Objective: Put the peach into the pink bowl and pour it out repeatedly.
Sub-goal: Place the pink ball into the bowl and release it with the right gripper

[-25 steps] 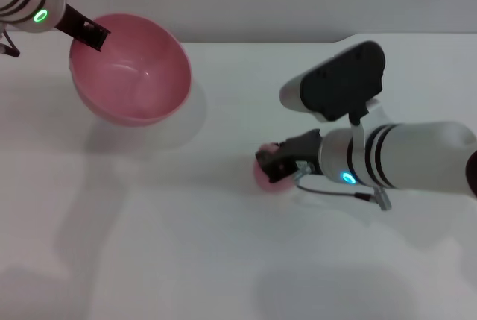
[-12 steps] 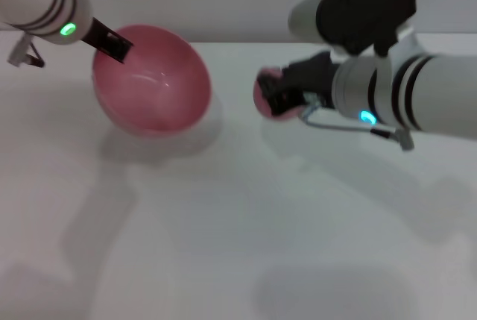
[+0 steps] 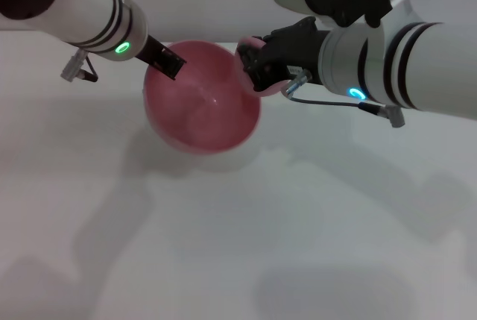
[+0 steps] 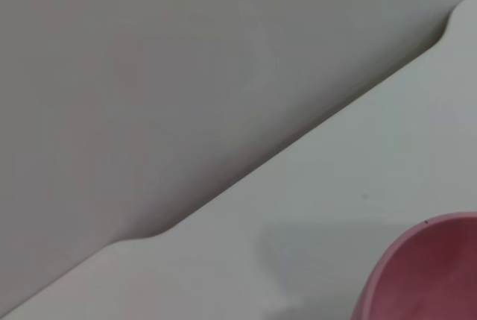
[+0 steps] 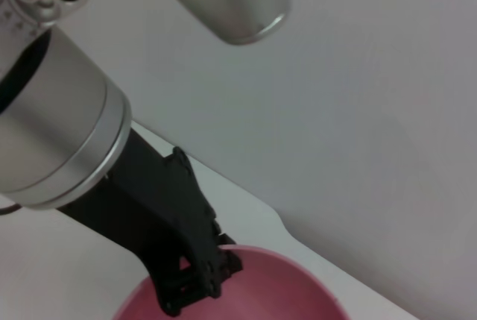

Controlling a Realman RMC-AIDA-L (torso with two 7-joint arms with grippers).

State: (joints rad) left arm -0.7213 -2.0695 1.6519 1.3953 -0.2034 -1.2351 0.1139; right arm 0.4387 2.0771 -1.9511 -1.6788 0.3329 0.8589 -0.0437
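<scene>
Left gripper (image 3: 170,63): I see its black fingers pinched on the far-left rim of the pink bowl (image 3: 201,100), holding it tipped above the table (image 3: 238,245). From the right wrist camera the same gripper (image 5: 195,279) bites the bowl's (image 5: 283,290) edge.

Right gripper (image 3: 257,66): I have it clamped around the peach (image 3: 261,74), right at the bowl's right rim, just touching or nearly so; I cannot tell which.

Peach: much of its pink round shows around the dark fingers; it sits outside the bowl, level with the rim.

Edges: the table's far edge runs behind both arms, meeting a grey wall (image 4: 186,59); the left wrist camera shows a curved notch in that edge, and a slice of bowl (image 4: 425,275).

Open room: wide bare tabletop in front of the bowl, toward me.

Surface: plain white, soft arm shadows only.
</scene>
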